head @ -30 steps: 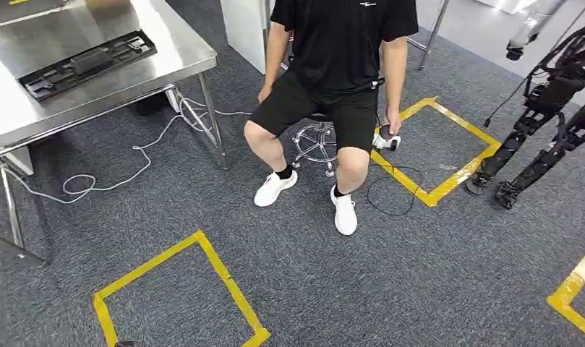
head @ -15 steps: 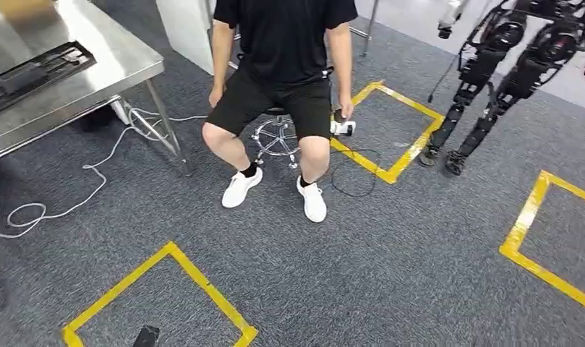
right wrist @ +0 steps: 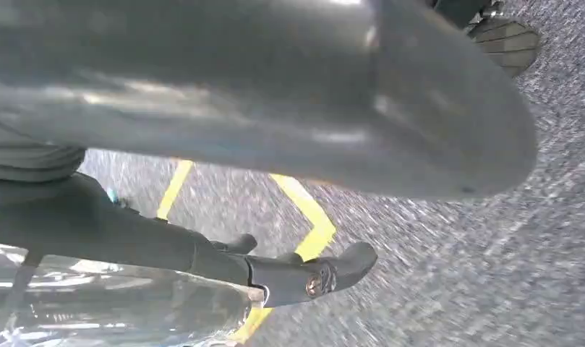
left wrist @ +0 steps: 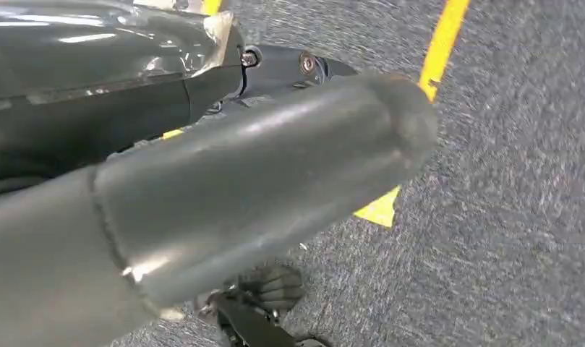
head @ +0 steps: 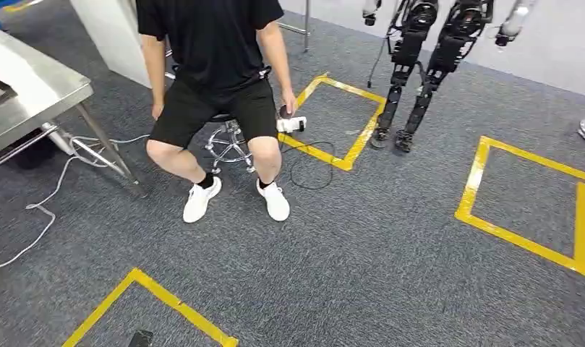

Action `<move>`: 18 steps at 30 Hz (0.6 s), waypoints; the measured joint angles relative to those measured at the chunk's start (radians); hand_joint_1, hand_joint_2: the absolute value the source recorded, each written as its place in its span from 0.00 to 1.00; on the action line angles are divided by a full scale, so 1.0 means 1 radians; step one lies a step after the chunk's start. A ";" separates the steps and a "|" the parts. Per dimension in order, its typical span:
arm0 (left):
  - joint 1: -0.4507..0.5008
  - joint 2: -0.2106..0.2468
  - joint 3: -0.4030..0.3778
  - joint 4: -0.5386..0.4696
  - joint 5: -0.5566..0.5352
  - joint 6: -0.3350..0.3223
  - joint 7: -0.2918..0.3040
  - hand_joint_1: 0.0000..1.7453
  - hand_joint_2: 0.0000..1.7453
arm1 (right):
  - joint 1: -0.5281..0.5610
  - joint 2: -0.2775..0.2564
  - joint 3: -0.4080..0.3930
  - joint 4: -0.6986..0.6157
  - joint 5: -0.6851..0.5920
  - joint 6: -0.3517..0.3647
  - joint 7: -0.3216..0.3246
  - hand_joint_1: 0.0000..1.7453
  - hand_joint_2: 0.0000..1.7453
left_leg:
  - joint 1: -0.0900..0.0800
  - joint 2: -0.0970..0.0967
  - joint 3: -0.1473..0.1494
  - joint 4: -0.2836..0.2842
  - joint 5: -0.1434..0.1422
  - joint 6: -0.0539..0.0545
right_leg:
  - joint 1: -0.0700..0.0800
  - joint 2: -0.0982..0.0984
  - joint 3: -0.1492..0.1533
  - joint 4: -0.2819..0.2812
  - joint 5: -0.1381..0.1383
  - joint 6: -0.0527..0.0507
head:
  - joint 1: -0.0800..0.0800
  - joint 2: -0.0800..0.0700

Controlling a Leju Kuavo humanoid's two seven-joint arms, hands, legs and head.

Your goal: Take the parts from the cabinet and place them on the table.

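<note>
Left hand [left wrist: 260, 188] hangs low beside the body, its thick grey thumb lying across the wrist camera and a dark finger [left wrist: 304, 65] reaching out past it over the carpet [left wrist: 521, 217]. Something glossy sits next to the fingers, and I can't tell from my feed whether it is a held part or only glare, so I won't call the hand open or closed. My right hand [right wrist: 275, 94] mirrors it: thumb stretched across the lens, dark fingers [right wrist: 325, 271] pointing along the floor, the same glossy patch beside them, and again I can't tell its state. I judge both arms are lowered like this because the robot is between stations rather than working. The head camera looks at yellow floor tape [head: 524, 202], a seated person [head: 210, 79] and another robot's legs [head: 412, 79]. I can pick out no parts for certain. The steel table [head: 36, 90], where they belong, is just a corner on my left, well apart from either hand, so a placement isn't close yet.
</note>
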 joint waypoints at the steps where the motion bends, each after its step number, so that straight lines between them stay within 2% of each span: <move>1: -0.001 0.002 0.000 0.000 -0.003 -0.002 0.004 0.00 0.00 | -0.002 0.000 0.000 0.000 -0.002 0.003 0.000 0.00 0.00 | -0.001 -0.051 0.017 -0.045 0.000 0.005 | 0.009 0.010 -0.007 0.006 0.001 0.004 | -0.001 0.000; 2: -0.001 0.002 0.000 0.000 -0.005 -0.002 0.006 0.00 0.00 | -0.004 -0.001 0.000 0.000 -0.002 0.005 0.000 0.00 0.00 | -0.001 -0.033 0.015 -0.046 0.000 0.004 | 0.010 0.023 -0.013 0.007 0.002 0.010 | 0.002 0.000; 3: -0.001 0.002 0.000 0.000 -0.005 -0.002 0.007 0.00 0.00 | -0.003 -0.002 -0.001 0.000 -0.002 0.006 0.000 0.00 0.00 | -0.006 -0.024 0.014 -0.047 0.000 0.005 | 0.009 0.032 -0.019 0.006 0.006 0.017 | 0.001 0.000; 4: -0.003 0.002 0.000 0.000 -0.005 -0.003 0.008 0.00 0.00 | 0.000 -0.003 -0.001 0.000 -0.003 0.007 0.000 0.00 0.00 | -0.013 -0.014 0.014 -0.047 0.000 0.013 | 0.005 0.041 -0.021 0.002 0.010 0.025 | 0.000 0.000; 5: -0.007 0.001 0.000 0.000 -0.005 -0.003 0.010 0.00 0.00 | 0.005 -0.005 -0.002 0.000 -0.003 0.008 0.000 0.00 0.00 | -0.011 0.001 0.016 -0.055 0.009 0.025 | 0.010 0.055 -0.038 -0.002 0.015 0.036 | -0.001 0.000; 6: -0.012 -0.002 0.000 0.000 -0.005 -0.003 0.011 0.00 0.00 | 0.008 -0.011 -0.002 0.000 -0.002 0.008 -0.002 0.00 0.00 | -0.005 0.017 0.017 -0.064 0.019 0.035 | 0.009 0.020 -0.037 0.017 0.009 0.035 | 0.001 0.000; 7: -0.011 -0.002 0.000 0.000 -0.005 -0.003 0.012 0.00 0.00 | 0.009 -0.010 -0.002 0.000 -0.002 0.009 -0.003 0.00 0.00 | -0.007 0.025 0.016 -0.066 0.019 0.039 | 0.012 -0.030 -0.059 0.051 -0.015 0.032 | 0.004 0.000; 8: -0.009 -0.001 0.000 0.000 -0.005 -0.003 0.013 0.00 0.00 | 0.006 -0.010 -0.002 0.000 -0.002 0.009 -0.006 0.00 0.00 | -0.008 0.040 0.016 -0.065 0.020 0.045 | 0.010 -0.052 -0.092 0.116 -0.049 0.025 | 0.008 0.000; 10: -0.001 0.000 0.000 0.000 -0.005 -0.003 0.015 0.00 0.00 | 0.004 -0.012 -0.002 0.000 -0.001 0.009 -0.010 0.00 0.00 | -0.013 0.072 0.013 -0.065 0.019 0.046 | 0.006 -0.067 -0.163 0.263 -0.107 0.021 | 0.006 0.000; 11: -0.001 -0.002 0.000 0.000 -0.005 -0.002 0.016 0.00 0.00 | 0.006 -0.012 -0.002 0.000 -0.001 0.009 -0.011 0.00 0.00 | -0.013 0.086 0.012 -0.064 0.019 0.045 | 0.005 -0.071 -0.179 0.303 -0.114 0.027 | 0.009 0.000; 12: -0.001 -0.004 0.000 0.000 -0.006 -0.001 0.016 0.00 0.00 | 0.010 -0.013 -0.002 0.000 -0.001 0.009 -0.013 0.00 0.00 | -0.013 0.098 0.012 -0.064 0.018 0.044 | 0.003 -0.073 -0.169 0.291 -0.104 0.035 | 0.008 0.000; 13: -0.001 -0.005 0.000 0.000 -0.010 0.008 0.015 0.00 0.00 | 0.014 -0.014 -0.003 0.000 -0.001 0.009 -0.016 0.00 0.00 | -0.011 0.110 0.013 -0.064 0.016 0.042 | 0.000 -0.078 -0.134 0.233 -0.079 0.045 | 0.010 0.000; 14: -0.001 -0.007 -0.001 0.000 -0.019 0.023 0.014 0.00 0.00 | 0.015 -0.016 -0.003 0.000 0.000 0.009 -0.019 0.00 0.00 | -0.010 0.120 0.016 -0.064 0.014 0.038 | -0.003 -0.091 -0.085 0.149 -0.049 0.055 | 0.008 0.000; 15: -0.001 -0.010 -0.002 0.000 -0.027 0.039 0.013 0.00 0.00 | 0.015 -0.018 -0.004 0.000 0.000 0.009 -0.020 0.00 0.00 | -0.010 0.131 0.020 -0.062 0.011 0.033 | -0.006 -0.122 -0.032 0.059 -0.022 0.063 | 0.009 0.000; 16: -0.001 -0.009 -0.003 -0.001 -0.027 0.056 0.012 0.00 0.00 | 0.014 -0.016 -0.004 0.000 0.001 0.009 -0.023 0.00 0.00 | -0.016 0.141 0.023 -0.063 0.007 0.025 | -0.001 -0.166 -0.014 0.015 -0.029 0.054 | 0.013 0.000; 17: -0.003 -0.009 -0.003 -0.001 -0.029 0.073 0.009 0.00 0.00 | 0.013 -0.016 -0.004 0.000 0.002 0.009 -0.024 0.00 0.00 | -0.023 0.152 0.025 -0.060 0.000 0.015 | 0.008 -0.152 -0.006 0.011 -0.022 0.043 | 0.011 0.000; 18: -0.004 -0.009 -0.003 -0.001 -0.029 0.086 0.009 0.00 0.00 | 0.015 -0.014 -0.005 0.000 0.003 0.009 -0.025 0.00 0.00 | -0.023 0.162 0.029 -0.062 -0.001 0.011 | 0.003 -0.138 -0.007 0.014 -0.023 0.033 | 0.003 0.000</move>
